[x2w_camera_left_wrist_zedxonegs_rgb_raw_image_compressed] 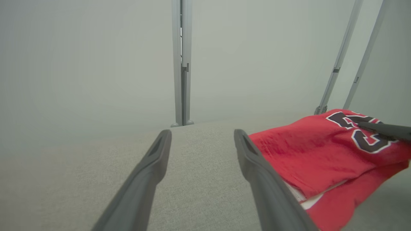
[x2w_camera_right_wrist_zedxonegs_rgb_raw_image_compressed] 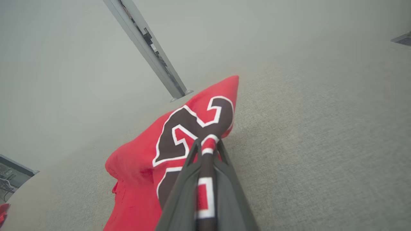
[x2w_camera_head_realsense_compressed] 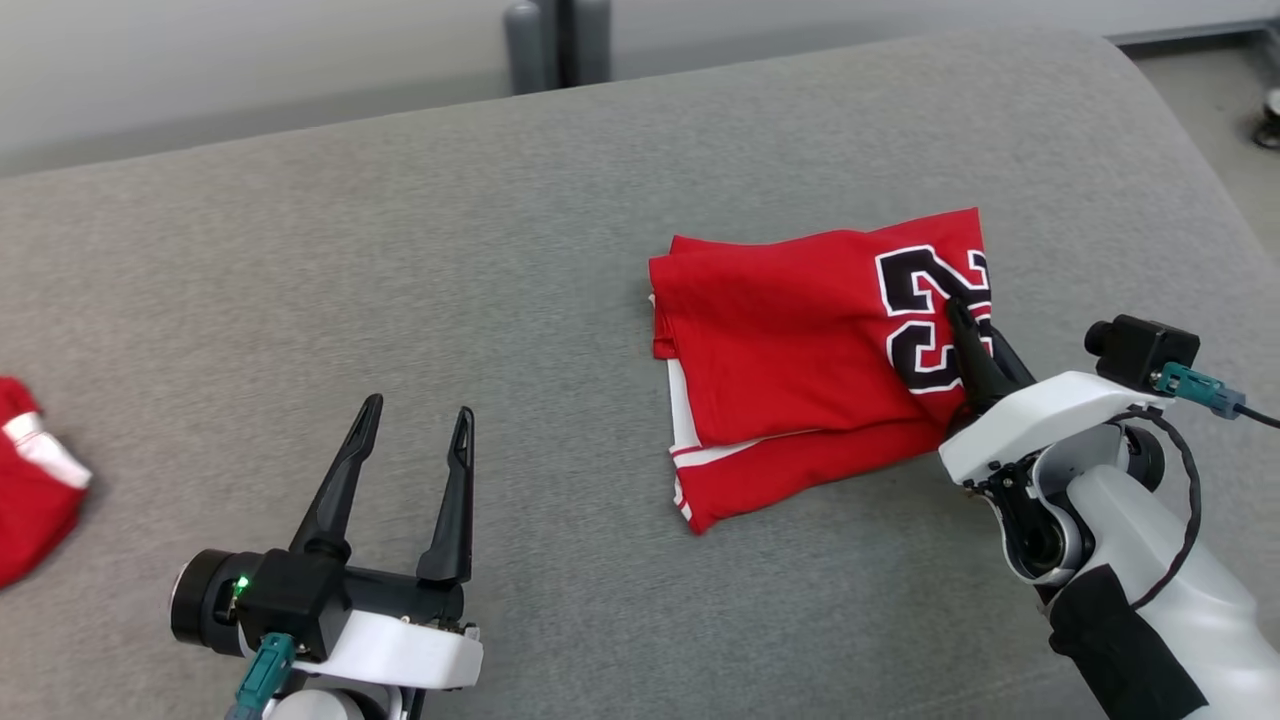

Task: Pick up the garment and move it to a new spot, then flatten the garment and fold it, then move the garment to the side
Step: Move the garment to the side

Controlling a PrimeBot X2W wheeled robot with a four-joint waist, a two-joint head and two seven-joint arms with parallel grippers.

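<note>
On the grey worktop, right of centre: a folded red garment pinched by the right gripper.
The garment lies in a rough rectangle with white trim showing along its lower-left layers and a black, white-edged number near its right edge. The right gripper is clenched on that right edge, with cloth caught between its two dark fingers just at the number. The left gripper hangs over bare worktop at the lower left, fingers spread wide and holding nothing, well apart from the garment. Another red cloth lies at the far left edge.
</note>
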